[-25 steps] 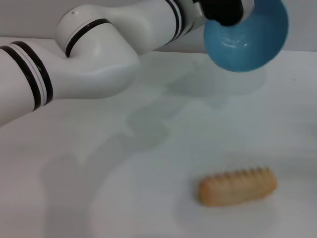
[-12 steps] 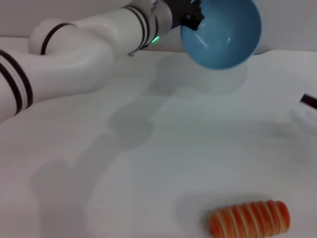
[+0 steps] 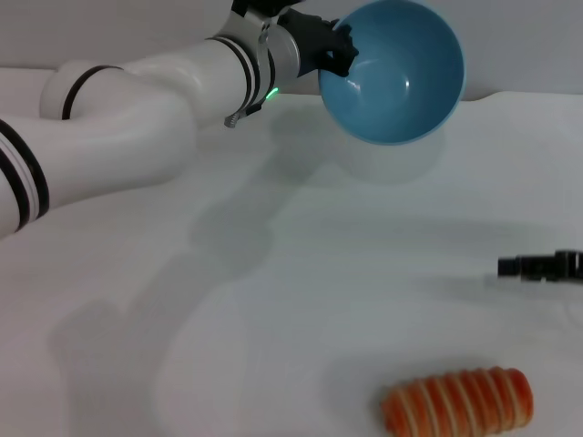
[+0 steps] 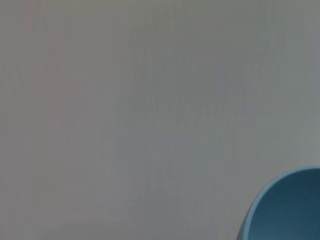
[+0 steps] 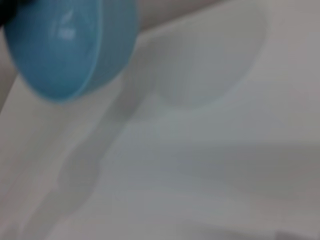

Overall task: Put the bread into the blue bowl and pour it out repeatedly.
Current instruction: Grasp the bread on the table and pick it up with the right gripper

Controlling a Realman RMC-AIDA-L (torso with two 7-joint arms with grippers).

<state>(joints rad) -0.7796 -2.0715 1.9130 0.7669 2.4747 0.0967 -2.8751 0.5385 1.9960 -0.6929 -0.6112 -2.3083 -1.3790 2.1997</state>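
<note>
The blue bowl [image 3: 396, 77] hangs in the air at the far side of the table, tipped so its empty inside faces me. My left gripper [image 3: 335, 50] is shut on its left rim. Part of the bowl's rim [image 4: 287, 210] shows in the left wrist view, and the right wrist view shows the bowl [image 5: 62, 45] from the side. The bread [image 3: 457, 402] lies on the white table near the front right, its orange-and-cream striped top up. My right gripper [image 3: 544, 266] pokes in from the right edge, low over the table, behind and to the right of the bread.
The white table [image 3: 273, 300] spreads under everything, with the left arm's shadow across its middle. The left arm [image 3: 137, 100] reaches across the back left. A grey wall stands behind the table.
The bread rolled from pale side up to striped top up and then lay still. The bowl shifted left and tipped more toward me. The right gripper came in from the right edge.
</note>
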